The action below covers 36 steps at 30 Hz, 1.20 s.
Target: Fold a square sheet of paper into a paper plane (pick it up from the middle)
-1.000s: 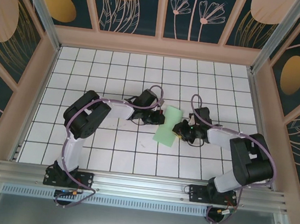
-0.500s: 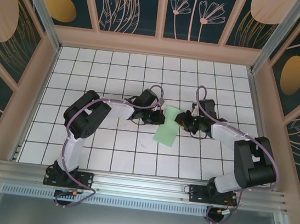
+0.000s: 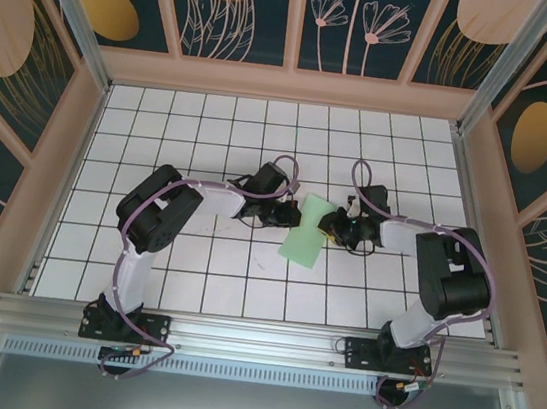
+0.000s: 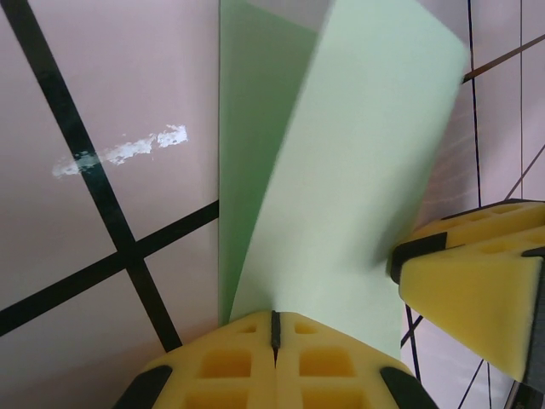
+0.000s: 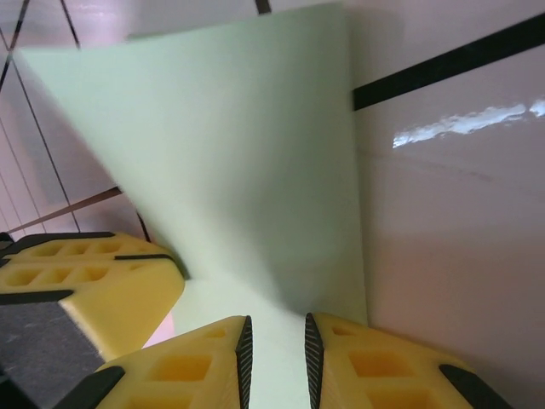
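Mid-fold, square sheet of paper (image 4: 358,170)
Left gripper (image 4: 274,328) clamped on it; right gripper (image 5: 276,341) narrowly parted astride its edge: close fully before creasing

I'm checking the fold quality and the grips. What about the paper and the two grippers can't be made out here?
Left wrist: the paper runs off the top edge, its raised flap is blurred, and the left gripper hides the pinched edge.
Right wrist: the right gripper shows a narrow gap; whether it pinches the paper is unclear.
Top view: creases are too small to see; both grippers cover where they meet the paper.
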Each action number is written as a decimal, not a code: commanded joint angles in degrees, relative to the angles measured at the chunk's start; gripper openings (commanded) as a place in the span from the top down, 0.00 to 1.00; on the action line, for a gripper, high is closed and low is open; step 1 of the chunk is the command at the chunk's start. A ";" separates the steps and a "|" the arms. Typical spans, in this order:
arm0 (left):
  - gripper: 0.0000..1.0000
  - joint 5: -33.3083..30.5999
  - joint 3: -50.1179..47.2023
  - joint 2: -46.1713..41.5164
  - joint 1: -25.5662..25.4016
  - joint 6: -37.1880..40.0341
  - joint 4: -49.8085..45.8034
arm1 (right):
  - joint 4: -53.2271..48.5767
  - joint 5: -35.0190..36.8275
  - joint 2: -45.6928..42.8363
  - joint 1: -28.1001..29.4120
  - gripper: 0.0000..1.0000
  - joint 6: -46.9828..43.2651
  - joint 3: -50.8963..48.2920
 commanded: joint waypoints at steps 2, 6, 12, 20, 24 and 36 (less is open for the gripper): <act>1.00 -2.76 -0.97 4.09 -0.28 1.53 -5.84 | 0.31 2.03 2.07 -0.48 0.72 -1.19 -1.75; 1.00 -2.85 -0.77 4.07 -0.35 1.75 -6.10 | -0.64 1.87 -0.62 -0.48 0.72 0.28 -1.35; 1.00 -3.09 -1.05 3.85 -0.36 1.82 -6.18 | -2.49 0.20 -6.47 -0.50 0.71 0.15 3.20; 1.00 -3.00 -0.52 3.98 -0.36 1.81 -6.34 | -2.52 0.68 0.02 -0.57 0.71 -1.28 6.15; 1.00 -3.00 -0.62 3.93 -0.34 1.89 -6.53 | -1.66 2.45 2.71 -0.73 0.71 -1.48 5.40; 1.00 -3.74 -0.46 3.61 -0.32 1.97 -6.97 | -3.70 1.17 -0.36 -1.01 0.70 -1.38 6.83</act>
